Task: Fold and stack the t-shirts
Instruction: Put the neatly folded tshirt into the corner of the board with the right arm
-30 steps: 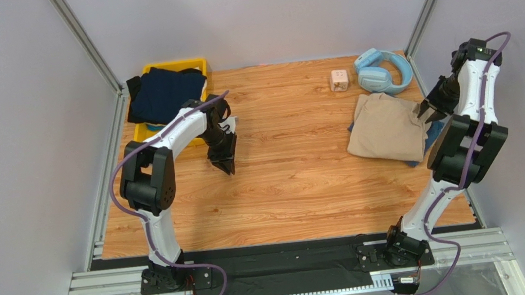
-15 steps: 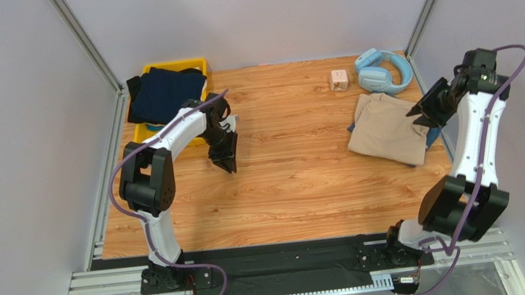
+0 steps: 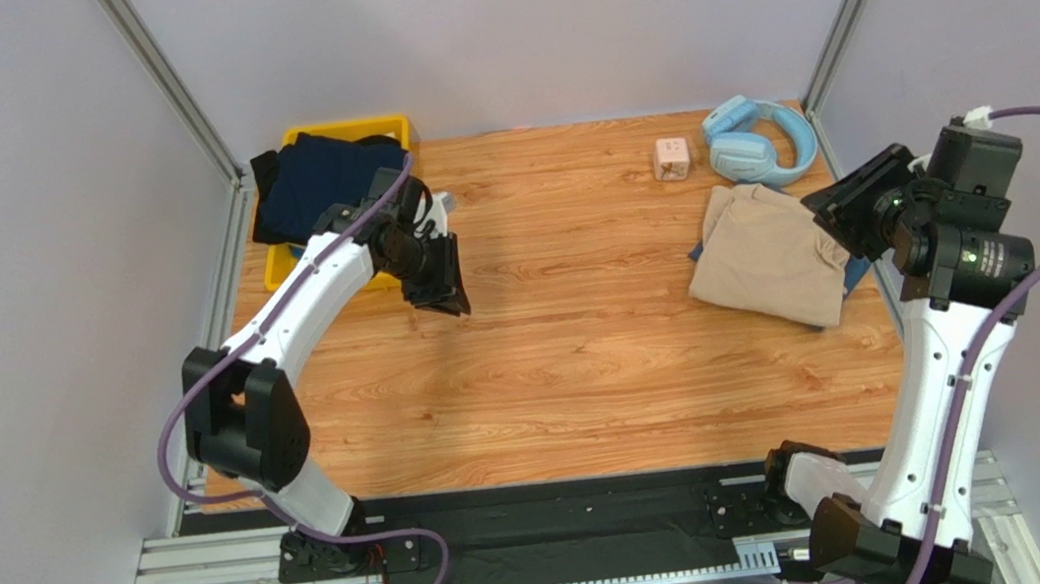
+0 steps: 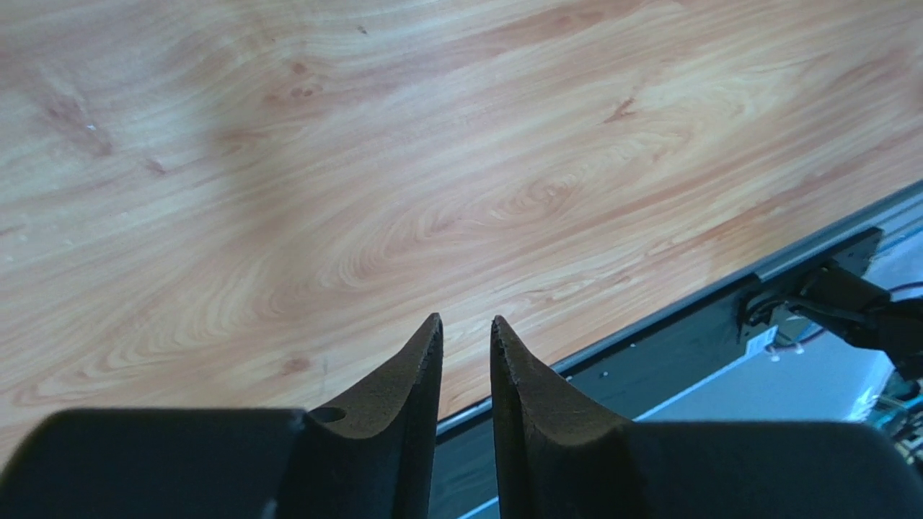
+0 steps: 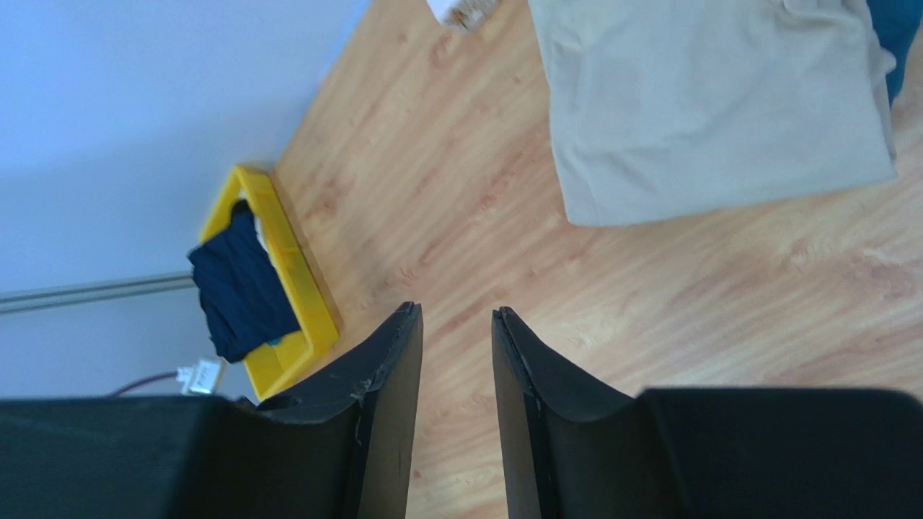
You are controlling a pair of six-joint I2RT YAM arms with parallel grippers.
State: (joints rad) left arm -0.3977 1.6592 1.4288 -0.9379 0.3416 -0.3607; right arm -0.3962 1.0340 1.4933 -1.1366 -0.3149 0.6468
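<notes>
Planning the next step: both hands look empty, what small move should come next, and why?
Probably move the left hand toward the navy t-shirt heaped in the yellow bin; that hand is empty and nearest, and the beige t-shirt lies folded.

Your left gripper [image 4: 466, 322] points downward, jaws parted by a narrow gap, gripping nothing. Your right gripper [image 5: 455, 314] sits high above the upright right arm [image 3: 939, 375], tilted downward, jaws likewise parted and empty.
</notes>
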